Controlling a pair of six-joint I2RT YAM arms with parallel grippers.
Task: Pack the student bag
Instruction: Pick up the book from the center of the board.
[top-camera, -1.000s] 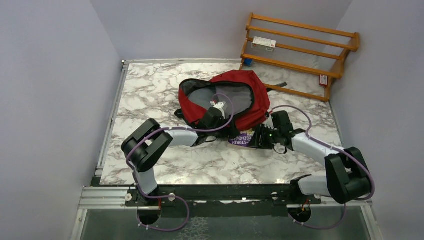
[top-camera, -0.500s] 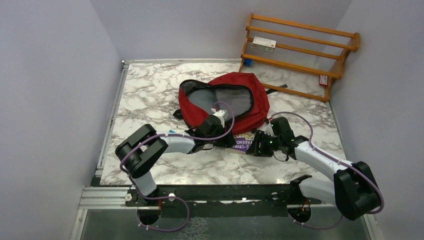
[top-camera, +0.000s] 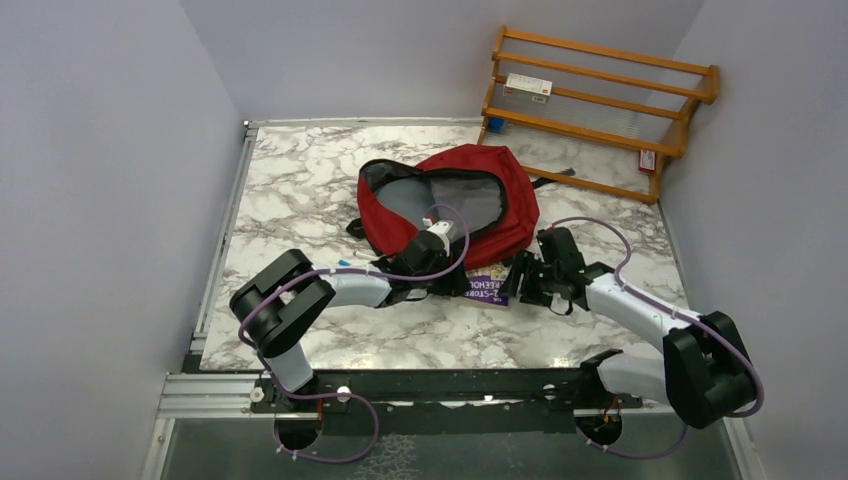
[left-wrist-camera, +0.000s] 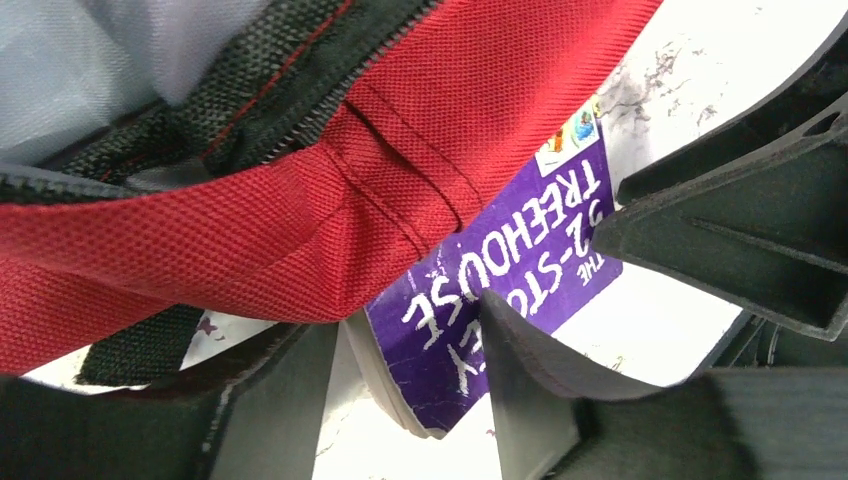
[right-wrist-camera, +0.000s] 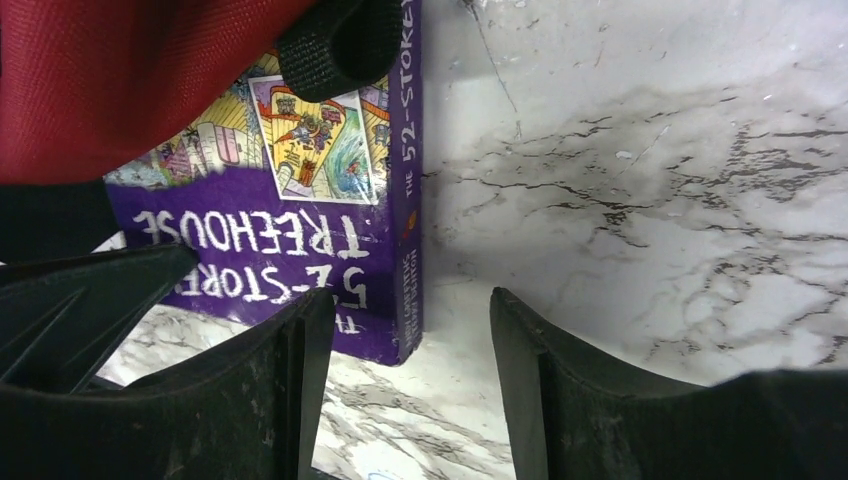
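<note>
The student bag (top-camera: 505, 185), dark red with a grey lining, lies on the marble table with its mouth open toward the arms. A purple "Treehouse" book (top-camera: 488, 288) lies at the bag's near edge, partly under the red fabric (left-wrist-camera: 250, 240). My left gripper (left-wrist-camera: 410, 320) is closing around the book's corner (left-wrist-camera: 440, 370), one finger against the page edge and the other on the cover. My right gripper (right-wrist-camera: 405, 300) stands open over the book's spine corner (right-wrist-camera: 400, 300), with a gap to its right finger. A black strap (right-wrist-camera: 340, 45) lies over the book.
A wooden rack (top-camera: 600, 100) leans in the far right corner with a small white box (top-camera: 527, 87) on a rail. The two grippers face each other closely across the book, and the right one's black fingers (left-wrist-camera: 740, 230) fill the right of the left wrist view.
The right gripper's jaws have opened off the book. The left gripper has narrowed onto the book's corner. The book has shifted slightly toward the near edge of the table.
</note>
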